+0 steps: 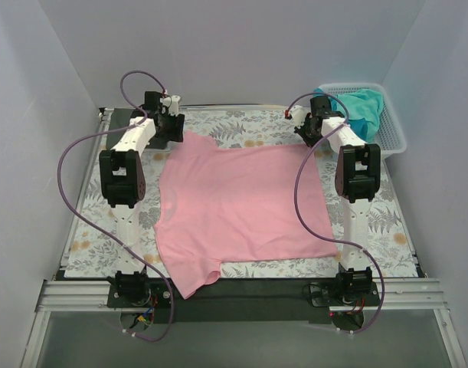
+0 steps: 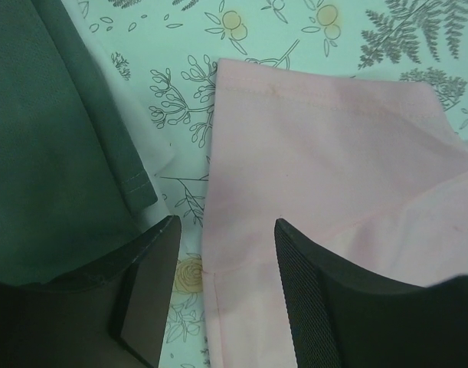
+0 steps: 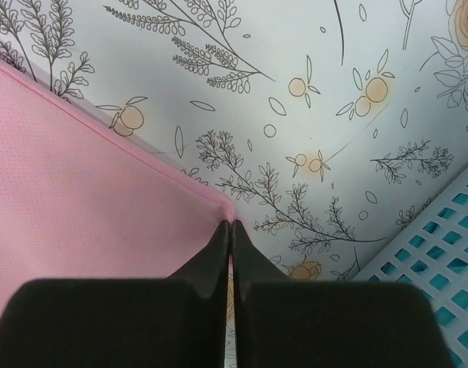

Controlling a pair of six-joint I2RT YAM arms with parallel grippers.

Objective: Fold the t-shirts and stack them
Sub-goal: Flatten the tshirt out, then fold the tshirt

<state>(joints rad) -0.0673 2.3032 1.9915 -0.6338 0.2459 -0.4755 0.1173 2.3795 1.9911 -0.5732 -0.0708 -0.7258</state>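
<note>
The light pink t-shirt lies spread flat on the floral tablecloth. My left gripper is open at the shirt's back left. In the left wrist view the gripper straddles the pink shirt's edge, and the dark charcoal t-shirt lies just left of it. My right gripper is at the back right corner. In the right wrist view the gripper is shut on the corner of the pink shirt. The teal t-shirt is bunched in the basket.
The white mesh basket stands at the back right, and its rim also shows in the right wrist view. The floral tablecloth covers the table. White walls close in the left, back and right sides.
</note>
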